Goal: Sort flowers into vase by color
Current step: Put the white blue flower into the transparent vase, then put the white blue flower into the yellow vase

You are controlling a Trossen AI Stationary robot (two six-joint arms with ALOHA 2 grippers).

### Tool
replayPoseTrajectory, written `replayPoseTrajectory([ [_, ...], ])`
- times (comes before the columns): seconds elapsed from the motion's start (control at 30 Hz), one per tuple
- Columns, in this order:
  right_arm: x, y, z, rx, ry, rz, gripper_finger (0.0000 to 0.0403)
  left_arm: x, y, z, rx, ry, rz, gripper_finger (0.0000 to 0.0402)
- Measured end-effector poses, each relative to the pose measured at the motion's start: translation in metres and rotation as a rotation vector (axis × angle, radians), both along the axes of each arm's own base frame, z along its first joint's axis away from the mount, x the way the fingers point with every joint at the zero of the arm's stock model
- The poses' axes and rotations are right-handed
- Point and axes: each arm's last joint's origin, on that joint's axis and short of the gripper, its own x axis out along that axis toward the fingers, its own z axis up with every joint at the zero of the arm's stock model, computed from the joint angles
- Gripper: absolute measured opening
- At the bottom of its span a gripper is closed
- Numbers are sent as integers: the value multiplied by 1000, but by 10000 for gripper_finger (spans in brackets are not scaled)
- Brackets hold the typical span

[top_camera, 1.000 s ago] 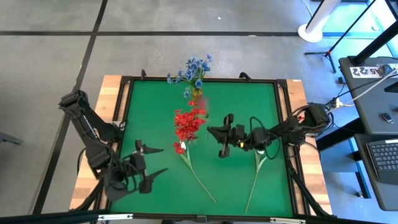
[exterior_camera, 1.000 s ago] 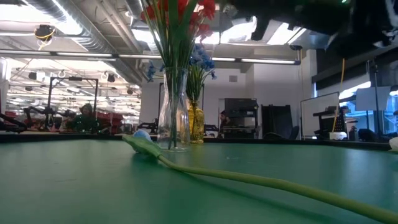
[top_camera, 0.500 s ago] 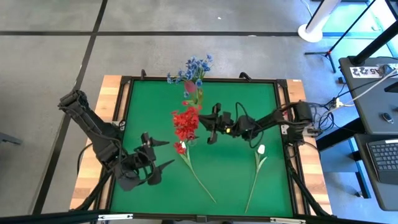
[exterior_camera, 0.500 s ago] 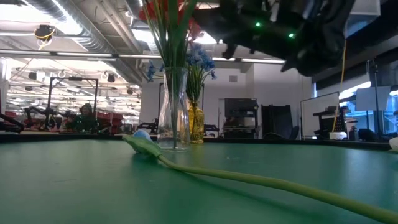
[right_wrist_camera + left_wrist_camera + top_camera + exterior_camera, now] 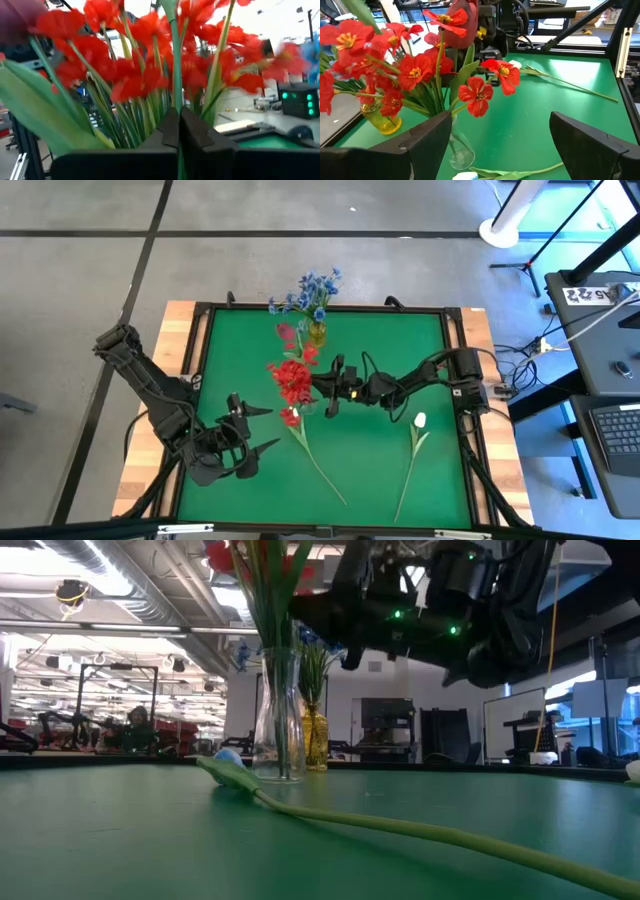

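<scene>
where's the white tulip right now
In the high view the white tulip lies flat on the green mat's right half, just below the right arm, with its stem running toward the front edge.

There are two vases: a clear vase [image 5: 278,715] with red flowers [image 5: 292,376] and a yellow vase [image 5: 315,744] behind it with blue flowers [image 5: 308,292]. Two loose flowers lie near the clear vase: one [image 5: 318,463] beside it, one white [image 5: 413,450] farther away.

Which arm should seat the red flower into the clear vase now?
Right. The right gripper is shut on the red flower's stem beside the clear vase; the left gripper waits open, nearer the front.
</scene>
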Motion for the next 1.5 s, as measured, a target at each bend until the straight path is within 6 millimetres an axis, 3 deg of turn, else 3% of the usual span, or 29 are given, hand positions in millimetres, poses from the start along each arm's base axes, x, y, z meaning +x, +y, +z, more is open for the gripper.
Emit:
replayPoseTrajectory([
  [0.77, 4, 3, -24, 70, 199, 113, 55, 0, 0, -1, -3, 14, -12, 330],
  [1.23, -34, 1, -13, 93, 272, 88, 68, 0, 1, -1, -2, 25, -12, 330],
  [1.5, -30, 1, -24, 125, 421, 103, 138, 3, 5, -2, 2, 30, 5, 330],
])
